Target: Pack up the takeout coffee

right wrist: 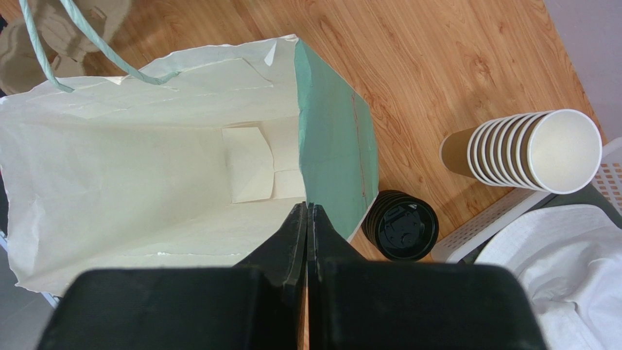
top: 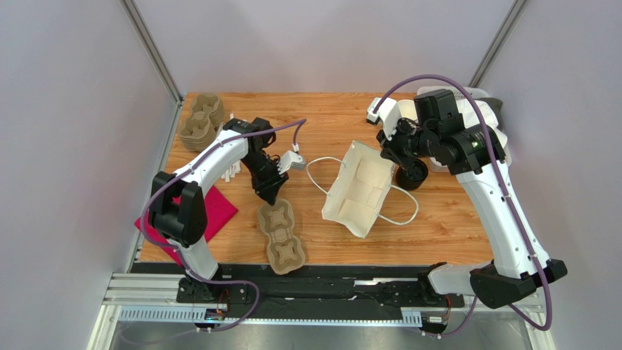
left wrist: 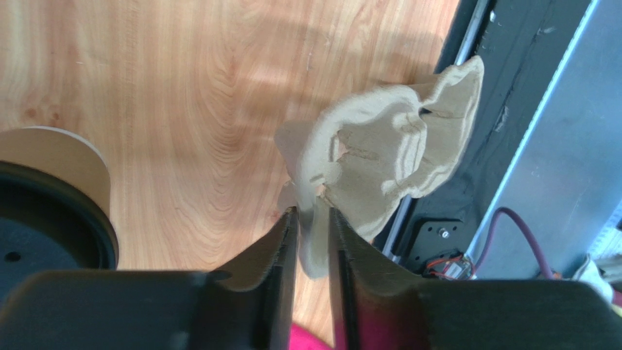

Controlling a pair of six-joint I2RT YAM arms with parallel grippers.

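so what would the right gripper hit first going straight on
Likely the paper bag: the right gripper is shut at its rim, pointing into the open mouth, toward the inner wall or folded bottom.

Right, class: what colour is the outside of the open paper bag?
The cream-lined paper bag is teal green outside, clearest in the right wrist view.

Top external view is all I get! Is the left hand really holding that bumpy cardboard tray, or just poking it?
Observer: Holding. The left wrist view shows the left hand pinching the edge of the cup carrier.
Operator: Where's the coffee?
Observer: The left wrist view shows the takeout coffee, brown cup with black lid, standing on the table beside that hand.
Operator: And the right hand?
Observer: Its wrist view shows the right hand shut on the rim of the paper bag.
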